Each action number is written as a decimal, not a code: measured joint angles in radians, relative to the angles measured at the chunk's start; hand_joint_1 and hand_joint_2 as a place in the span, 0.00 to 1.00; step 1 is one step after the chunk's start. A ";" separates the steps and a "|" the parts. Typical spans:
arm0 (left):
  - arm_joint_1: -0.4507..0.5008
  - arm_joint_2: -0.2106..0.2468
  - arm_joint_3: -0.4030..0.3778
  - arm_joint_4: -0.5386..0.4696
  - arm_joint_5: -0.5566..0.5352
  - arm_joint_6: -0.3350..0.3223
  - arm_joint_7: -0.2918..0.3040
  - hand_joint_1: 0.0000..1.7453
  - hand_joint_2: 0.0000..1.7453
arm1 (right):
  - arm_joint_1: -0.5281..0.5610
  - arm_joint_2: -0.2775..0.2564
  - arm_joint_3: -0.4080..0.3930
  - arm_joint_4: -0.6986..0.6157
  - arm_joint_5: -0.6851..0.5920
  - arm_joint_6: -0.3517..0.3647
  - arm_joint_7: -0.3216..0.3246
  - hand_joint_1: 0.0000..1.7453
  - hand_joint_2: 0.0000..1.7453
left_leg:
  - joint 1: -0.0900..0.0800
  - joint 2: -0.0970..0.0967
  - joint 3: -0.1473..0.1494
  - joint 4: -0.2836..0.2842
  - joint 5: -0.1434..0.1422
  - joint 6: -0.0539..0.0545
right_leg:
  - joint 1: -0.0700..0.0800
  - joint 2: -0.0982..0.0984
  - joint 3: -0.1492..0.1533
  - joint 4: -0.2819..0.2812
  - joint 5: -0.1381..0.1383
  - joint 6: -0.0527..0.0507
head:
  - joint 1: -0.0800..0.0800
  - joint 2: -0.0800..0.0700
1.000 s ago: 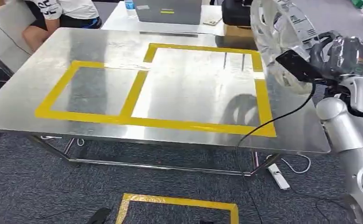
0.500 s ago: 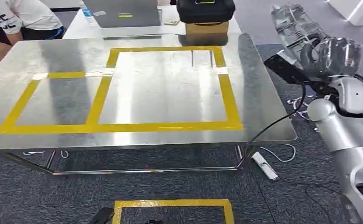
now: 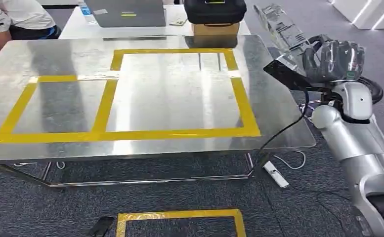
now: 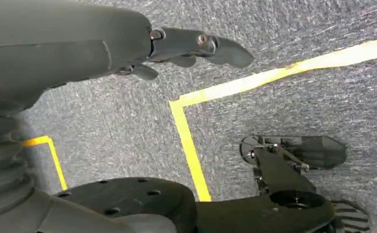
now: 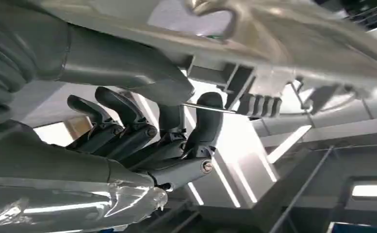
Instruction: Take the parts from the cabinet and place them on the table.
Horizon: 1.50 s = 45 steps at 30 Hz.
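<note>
Nearest us, at six o'clock on the grey carpet, we see a yellow tape rectangle (image 3: 179, 217). In the left wrist view our left hand (image 4: 196, 48) hangs over that carpet beside more yellow tape, its fingers close together and holding nothing.

At about four o'clock our silver right arm (image 3: 362, 148) rises from the lower corner. At two o'clock its right hand (image 3: 334, 61) grips the part (image 3: 283, 29), a pale silvery moulded piece seen edge-on, tilted and held in the air just off the counter's right edge, not resting on anything. In the right wrist view the dark fingers (image 5: 205, 126) curl up against the underside of the part and the thick thumb lies along it.

The steel counter (image 3: 278, 113) spans nine to one o'clock, marked with yellow tape outlines (image 3: 130, 133): a smaller box at ten o'clock and a larger one at twelve.

Beyond it, at twelve o'clock, a white table carries a grey laptop (image 3: 125, 11), a black case (image 3: 214, 11) on a cardboard box (image 3: 214, 28). At eleven o'clock a person (image 3: 12, 17) in a white shirt sits.
</note>
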 joint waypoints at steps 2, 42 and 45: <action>0.000 0.000 0.000 0.000 0.000 0.000 0.000 0.00 1.00 | -0.002 0.001 0.003 0.001 0.000 0.000 -0.001 1.00 1.00 | 0.000 -0.002 -0.001 0.000 0.000 0.002 | 0.000 -0.002 0.001 -0.002 0.001 0.002 | 0.000 0.000; -0.020 -0.006 -0.019 0.000 0.000 -0.011 0.019 0.00 1.00 | -0.032 0.268 0.295 0.049 0.061 0.108 -0.017 1.00 1.00 | 0.005 0.002 -0.007 -0.005 0.012 -0.006 | 0.005 0.003 -0.012 -0.002 0.014 0.002 | -0.002 0.000; -0.020 -0.008 -0.019 0.000 0.000 -0.011 0.020 0.00 1.00 | -0.037 0.272 0.300 0.055 0.062 0.108 -0.016 1.00 1.00 | 0.005 0.002 -0.007 -0.005 0.012 -0.006 | 0.005 0.003 -0.012 -0.002 0.014 0.002 | -0.002 0.000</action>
